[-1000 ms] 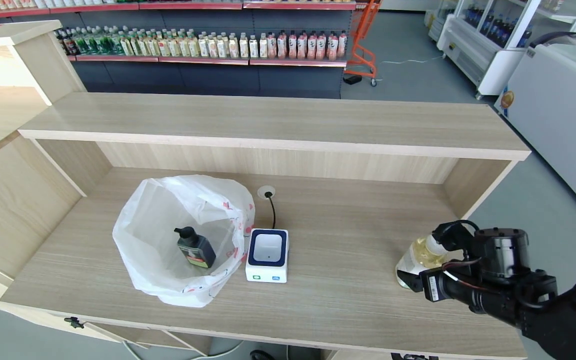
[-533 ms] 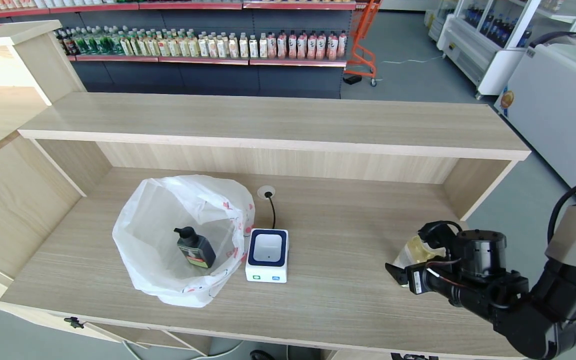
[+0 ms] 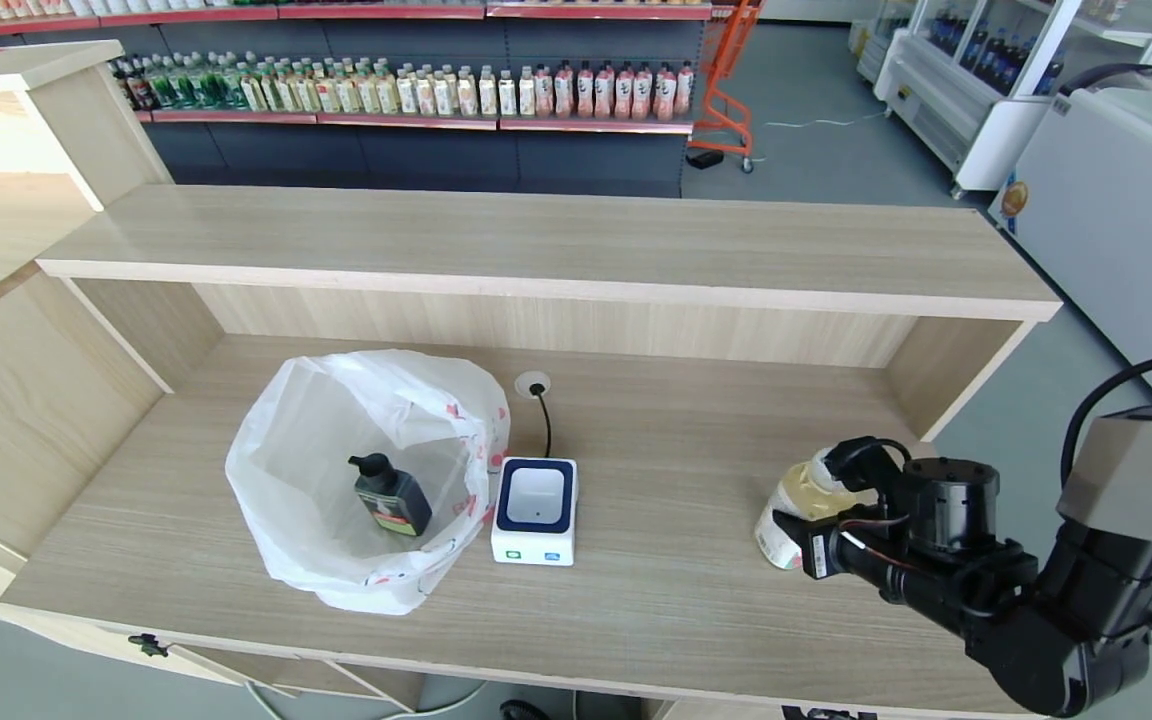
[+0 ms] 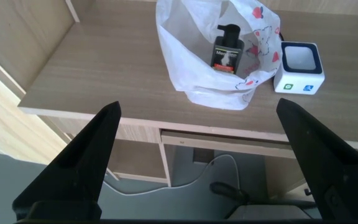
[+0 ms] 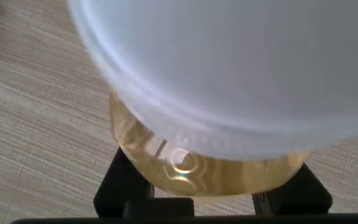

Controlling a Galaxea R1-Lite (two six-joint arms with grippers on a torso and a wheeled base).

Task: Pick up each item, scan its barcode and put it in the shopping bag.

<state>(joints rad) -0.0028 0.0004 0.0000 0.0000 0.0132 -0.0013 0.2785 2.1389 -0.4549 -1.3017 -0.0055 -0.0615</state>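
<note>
where the pale wood counter drops off at its near edge, left of the scanner, the left gripper hangs with its jaws spread wide and nothing between them. just beside the scanner's left side stands a white bag, mouth open, with a black pump bottle upright inside. the scanner is a white box with a dark-framed window on top. a black cable runs from behind it to a round grommet in the counter. well to the right of the scanner the right gripper has its jaws closing on a yellow bottle, which is tilted, its white cap toward the wrist. whether its base touches the wood i cannot tell. a raised ledge walls the counter beyond the scanner. farther back, across grey floor, run shelves of drinks, an orange frame at their right end, and white freezers far right of the scanner.
</note>
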